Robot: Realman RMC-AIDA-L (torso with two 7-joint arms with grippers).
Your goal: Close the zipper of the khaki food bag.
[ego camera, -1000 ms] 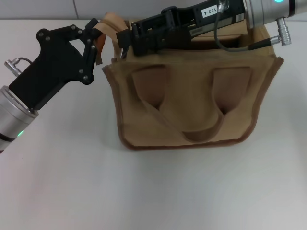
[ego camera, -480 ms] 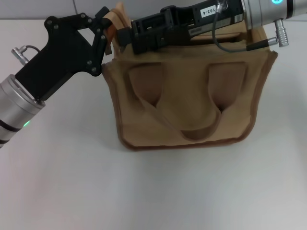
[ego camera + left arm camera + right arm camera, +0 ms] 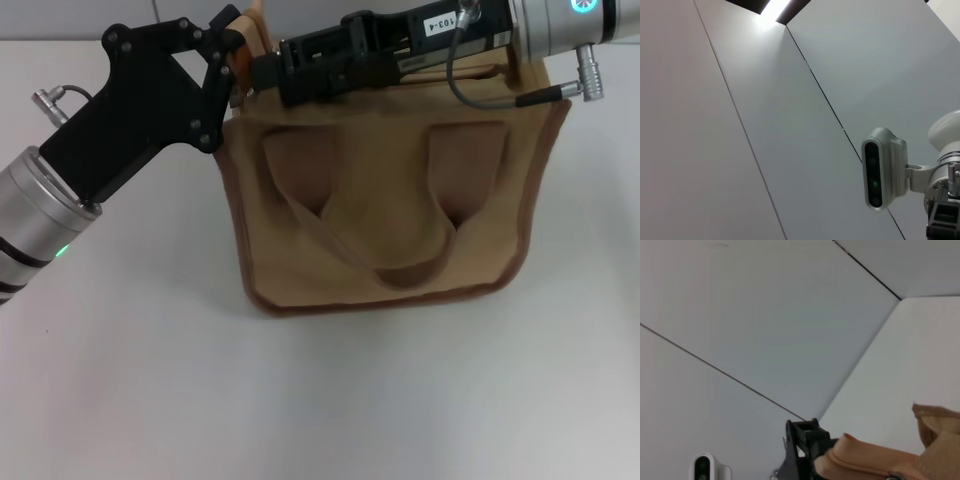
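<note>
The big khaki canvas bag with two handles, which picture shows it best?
The head view: the whole khaki canvas bag lies on the white table with only the front looped handle showing. The right wrist view catches only a strip of its top edge. The left wrist view misses it entirely.

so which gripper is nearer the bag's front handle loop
Right. The right gripper lies across the bag's top, above the front handle loop; the left gripper holds the khaki food bag's left top corner.
</note>
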